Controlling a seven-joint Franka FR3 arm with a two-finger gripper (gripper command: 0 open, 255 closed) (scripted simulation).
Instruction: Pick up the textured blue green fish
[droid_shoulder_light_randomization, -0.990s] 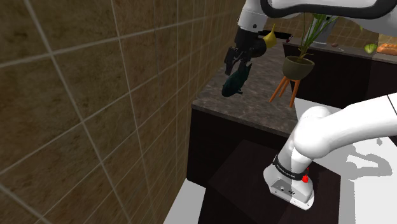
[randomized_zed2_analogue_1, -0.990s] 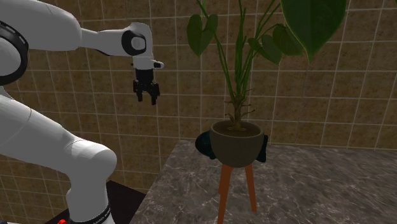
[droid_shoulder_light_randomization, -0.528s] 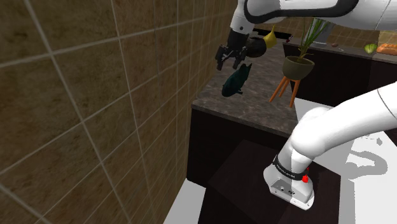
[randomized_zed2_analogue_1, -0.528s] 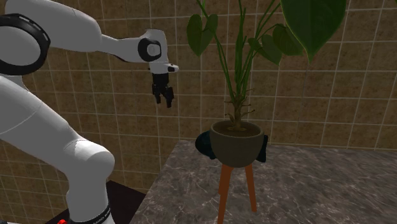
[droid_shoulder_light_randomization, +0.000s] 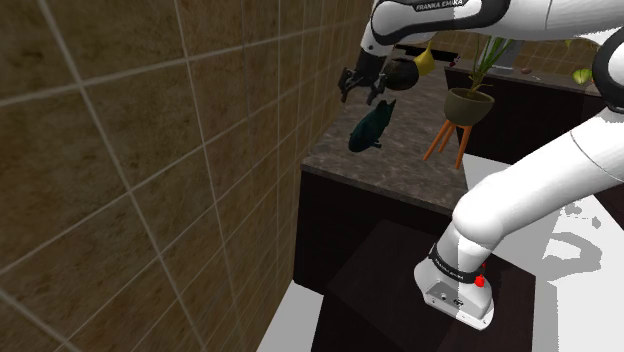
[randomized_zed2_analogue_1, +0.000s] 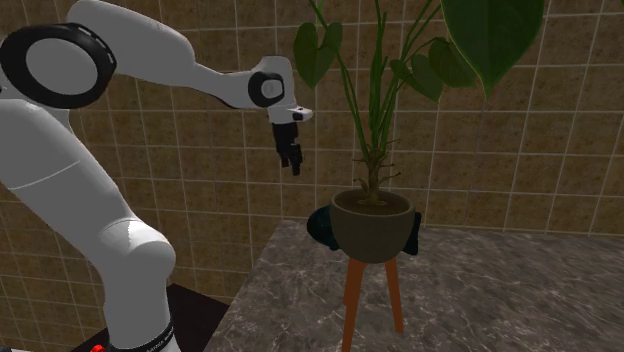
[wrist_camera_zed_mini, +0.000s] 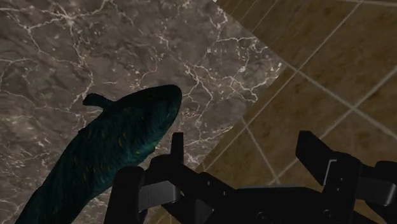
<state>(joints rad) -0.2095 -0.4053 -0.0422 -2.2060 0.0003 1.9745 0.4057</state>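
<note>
A dark blue-green fish with a speckled, scaly skin lies on the dark marble counter, near the counter's wall-side edge. In the wrist view the fish stretches across the marble, its head close beside one finger and outside the gap. My gripper hangs above the fish, close to the tiled wall. It is open, and nothing sits between the fingers. In the second exterior view the gripper is high to the left of the plant, and bits of the fish peek out behind the pot.
A potted plant on orange legs stands on the counter beside the fish. The brown tiled wall runs along the shoulder view's left. A yellow object and some food lie further back.
The gripper has travelled toward the second exterior view's right, closer to the plant and over the fish. It has stayed open throughout. The fish has not moved.
</note>
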